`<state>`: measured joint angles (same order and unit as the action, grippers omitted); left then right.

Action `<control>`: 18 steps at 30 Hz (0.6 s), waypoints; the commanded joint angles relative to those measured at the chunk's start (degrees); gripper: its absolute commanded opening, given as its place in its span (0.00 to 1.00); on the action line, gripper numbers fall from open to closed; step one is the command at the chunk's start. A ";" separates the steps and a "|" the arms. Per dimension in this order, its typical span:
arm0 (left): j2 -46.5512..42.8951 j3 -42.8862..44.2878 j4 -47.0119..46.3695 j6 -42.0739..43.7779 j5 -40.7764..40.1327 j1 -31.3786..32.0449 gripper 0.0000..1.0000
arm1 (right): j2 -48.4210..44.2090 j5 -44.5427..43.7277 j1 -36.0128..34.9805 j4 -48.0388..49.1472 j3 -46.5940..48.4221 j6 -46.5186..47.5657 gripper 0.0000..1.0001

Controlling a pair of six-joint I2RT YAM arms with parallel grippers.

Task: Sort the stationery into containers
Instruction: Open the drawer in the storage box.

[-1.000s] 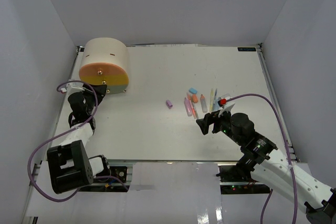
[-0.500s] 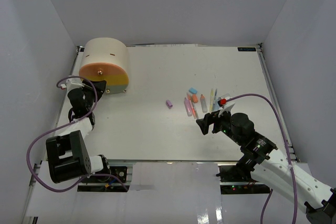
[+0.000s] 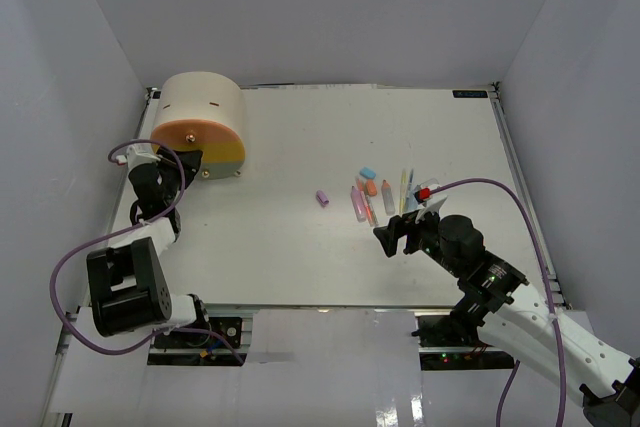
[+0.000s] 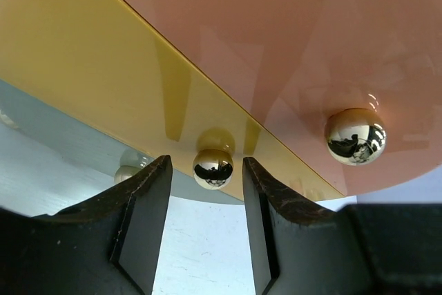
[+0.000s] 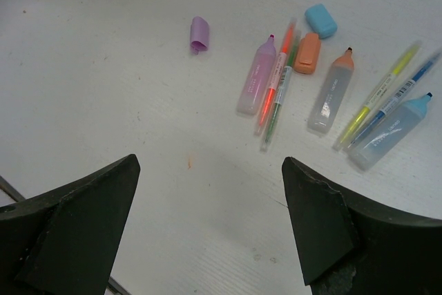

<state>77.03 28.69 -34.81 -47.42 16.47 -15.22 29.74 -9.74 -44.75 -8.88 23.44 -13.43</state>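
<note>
Left end effector (image 4: 205, 191) part-spread, straddled yellow drawer (image 4: 90, 67) knob (image 4: 213, 168), no pinch yet: set to pull. Right end effector (image 5: 210, 198) hung spread wide above stationery (image 5: 276, 88) toward table's (image 3: 280, 247) right edge, awaiting pick.

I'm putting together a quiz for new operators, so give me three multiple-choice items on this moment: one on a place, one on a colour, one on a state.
1. Which knob sits between the fingers of the left gripper?
A) the peach drawer's
B) that of the yellow drawer
C) none

2. What colour is the cap lying apart from the markers?
A) purple
B) green
C) black

3. The right gripper is:
A) shut on a marker
B) shut, empty
C) open, empty

Answers:
1. B: the left wrist view shows a finger on either side of that knob, not touching it.
2. A: it is plainly purple.
3. C: its jaws stand wide above the table, with nothing between them.
</note>
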 commanded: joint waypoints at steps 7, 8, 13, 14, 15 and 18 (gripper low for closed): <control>0.48 2.16 -1.76 0.31 1.64 -0.24 0.51 | -0.03 -0.81 -0.25 2.82 -0.59 0.16 0.90; 0.48 2.16 -1.93 0.31 1.64 -0.25 0.50 | -0.03 -0.81 -0.25 2.82 -0.59 0.16 0.90; 0.05 1.90 -1.41 0.40 1.55 -0.25 0.38 | -0.20 -0.90 -0.25 2.82 -0.59 0.16 0.90; -0.13 1.81 -1.23 0.40 1.46 -0.25 0.37 | -0.12 -0.90 -0.25 2.82 -0.59 0.16 0.90; -0.48 1.64 -1.23 0.48 1.46 -0.25 0.35 | -0.20 -0.90 -0.25 2.82 -0.59 0.16 0.90; -1.53 0.76 -0.35 0.75 1.20 -0.25 0.30 | -0.29 -0.90 -0.25 2.82 -0.59 0.07 0.90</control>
<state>77.45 28.99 -35.24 -47.44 17.43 -15.22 29.71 -9.96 -44.75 -8.88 23.42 -13.43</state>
